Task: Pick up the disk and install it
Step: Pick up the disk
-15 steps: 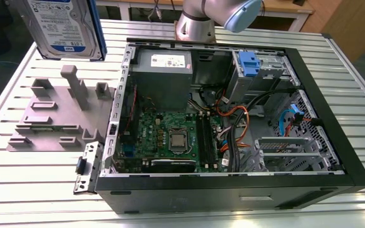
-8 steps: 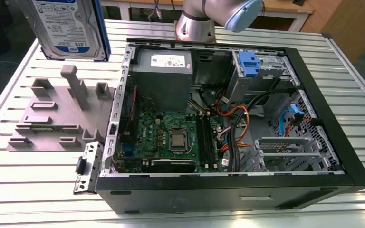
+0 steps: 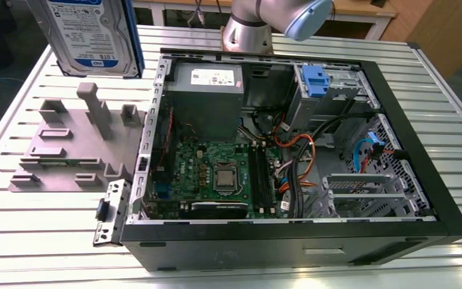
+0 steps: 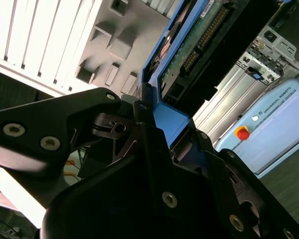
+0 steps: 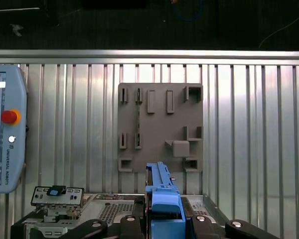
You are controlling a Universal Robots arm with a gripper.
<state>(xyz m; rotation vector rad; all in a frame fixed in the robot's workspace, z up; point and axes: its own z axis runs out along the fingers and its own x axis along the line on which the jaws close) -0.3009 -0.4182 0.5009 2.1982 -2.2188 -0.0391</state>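
**The gripper holds the disk up in the air**

The gripper (image 4: 169, 124) (image 5: 164, 220) points down from above. Its fingers (image 4: 147, 132) are closed tight on the blue edge of the disk (image 3: 91, 36) (image 4: 189, 45) (image 5: 162, 189). The disk hangs upright and touches nothing else. In the exterior view its white-and-blue label faces the camera. The silver arm (image 3: 263, 24) stands behind the open computer.

Right under the gripper lies a flat grey holder plate (image 3: 70, 144) (image 5: 159, 127) with little blocks and slots. It sits on a table of metal slats (image 3: 55, 241).

Beside the plate, toward the exterior view's right of the gripper, is the open computer case (image 3: 295, 235). Inside it are a green board (image 3: 215, 174), a grey power box (image 3: 207, 90), a blue latch (image 3: 315, 81), orange wires (image 3: 295, 144) and a metal cage (image 3: 360, 192).

A control tablet with a red button (image 5: 5, 134) (image 4: 274, 124) lies farther off.
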